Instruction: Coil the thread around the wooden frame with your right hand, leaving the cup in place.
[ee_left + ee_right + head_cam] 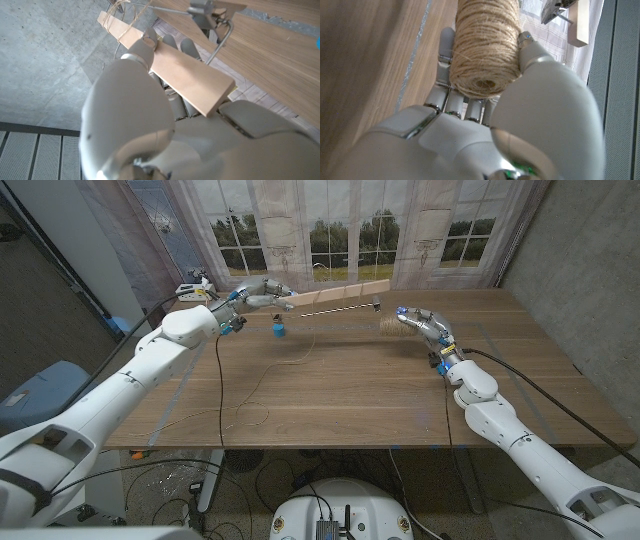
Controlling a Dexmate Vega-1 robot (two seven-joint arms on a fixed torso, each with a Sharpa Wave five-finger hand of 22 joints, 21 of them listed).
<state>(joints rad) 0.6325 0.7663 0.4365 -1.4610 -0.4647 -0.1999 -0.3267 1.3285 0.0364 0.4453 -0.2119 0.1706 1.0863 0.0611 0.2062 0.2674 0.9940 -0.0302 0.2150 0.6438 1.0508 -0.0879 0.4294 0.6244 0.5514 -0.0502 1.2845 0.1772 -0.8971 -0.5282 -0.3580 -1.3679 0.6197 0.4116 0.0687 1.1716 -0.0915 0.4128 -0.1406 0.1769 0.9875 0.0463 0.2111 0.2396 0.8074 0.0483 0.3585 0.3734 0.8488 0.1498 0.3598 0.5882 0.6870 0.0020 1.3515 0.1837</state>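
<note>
Nearest the robot, loose thread trails in slack curves across the wooden table, running from the middle of the board down toward the near left. Blue tape strips lie along the table's left side.

Further out on the right, the right hand grips a spool of twine, fingers wrapped along its side and thumb pressed against its side.

On the far left, the left hand holds one end of the wooden frame clear of the table; the fingers close under the slat and the thumb sits on top. Thread is wound around the frame's far end. A metal rod runs below the slat.

Just beside the left hand, a small blue cup stands on the table under the frame. Curtains hang behind the table.
</note>
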